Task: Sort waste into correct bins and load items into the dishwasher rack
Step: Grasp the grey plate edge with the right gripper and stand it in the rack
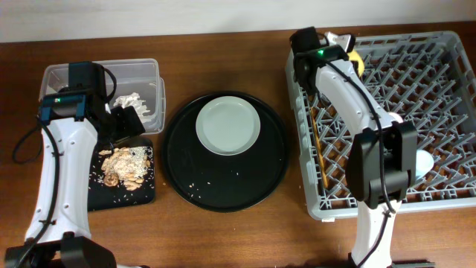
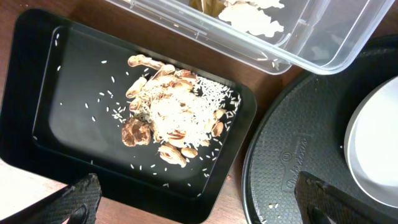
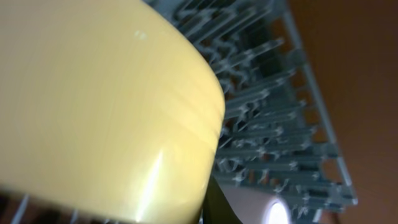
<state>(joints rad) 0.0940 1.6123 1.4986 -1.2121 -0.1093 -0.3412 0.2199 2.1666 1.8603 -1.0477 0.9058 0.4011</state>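
My left gripper (image 1: pixel 128 123) is open and empty, hovering over the far edge of the shallow black tray (image 1: pixel 145 195), which holds beige food scraps (image 1: pixel 125 165) and rice crumbs. In the left wrist view the scraps (image 2: pixel 171 121) lie mid-tray between the spread fingers (image 2: pixel 199 196). The clear box (image 1: pixel 141 71) holds white tissue (image 1: pixel 130 98). The grey-green plate (image 1: pixel 228 125) lies on the round black tray (image 1: pixel 223 190). My right gripper (image 1: pixel 342 46) is shut on the yellow bowl (image 3: pixel 99 106) over the far left corner of the dishwasher rack (image 1: pixel 446 186). Chopsticks (image 1: pixel 320 149) lie in the rack.
A pale cup (image 1: pixel 422 162) and another pale item (image 1: pixel 394 117) sit in the rack beside my right arm. A pinkish cup (image 3: pixel 249 205) shows blurred below the bowl. The clear box's corner (image 2: pixel 323 59) overhangs the round tray's rim (image 2: pixel 280 155).
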